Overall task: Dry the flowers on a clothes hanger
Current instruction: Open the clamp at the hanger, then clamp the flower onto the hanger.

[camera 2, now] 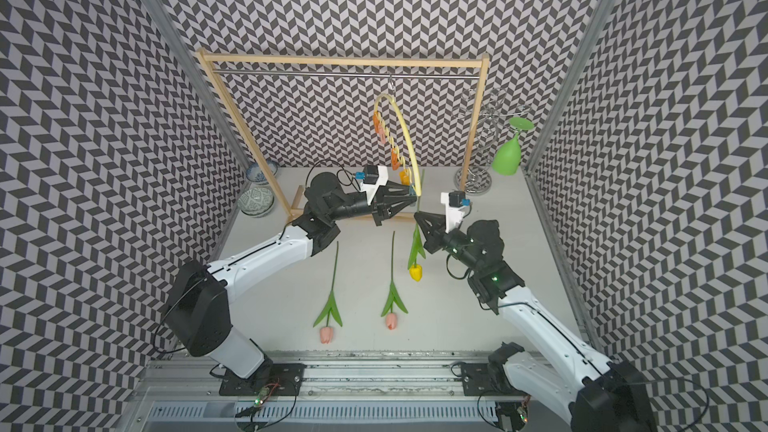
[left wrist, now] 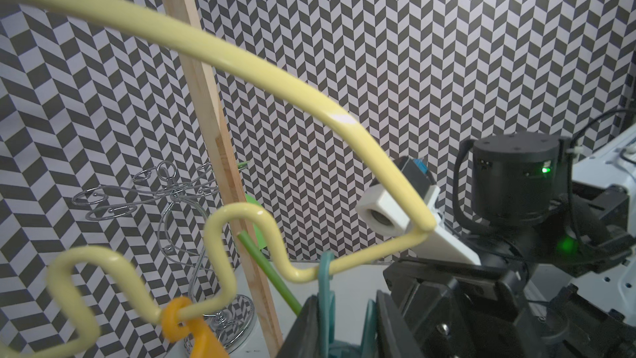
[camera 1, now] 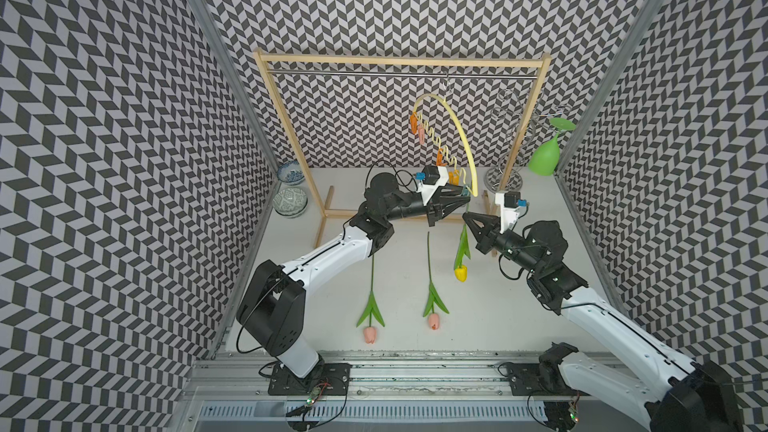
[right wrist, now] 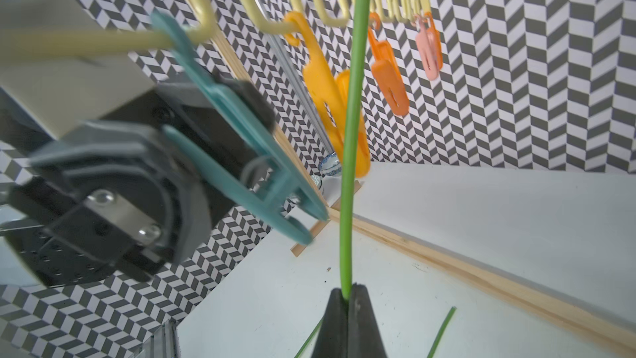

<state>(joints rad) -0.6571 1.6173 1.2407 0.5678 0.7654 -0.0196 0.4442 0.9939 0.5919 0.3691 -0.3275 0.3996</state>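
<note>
The pale yellow clothes hanger (camera 1: 461, 126) (camera 2: 405, 130) hangs tilted from the rack's rail, with orange and pink pegs (camera 1: 417, 126) along its wavy bar. At its low end my left gripper (camera 1: 465, 192) (left wrist: 346, 301) holds the blue-green peg (left wrist: 325, 291) (right wrist: 241, 153), whose mouth gapes. My right gripper (camera 1: 467, 214) (right wrist: 347, 292) is shut on the yellow tulip's stem (right wrist: 351, 167), which rises close beside that peg. Its yellow head (camera 1: 460, 273) (camera 2: 415, 273) hangs downward. Two pink tulips (camera 1: 370, 334) (camera 1: 433, 321) lie on the table, heads toward the front.
The big wooden rack (camera 1: 399, 61) stands at the back, its foot bars on the table. A silver wire stand (camera 1: 511, 147) holds an upside-down green glass (camera 1: 544, 160) at the back right. Two patterned bowls (camera 1: 291, 197) sit at the back left.
</note>
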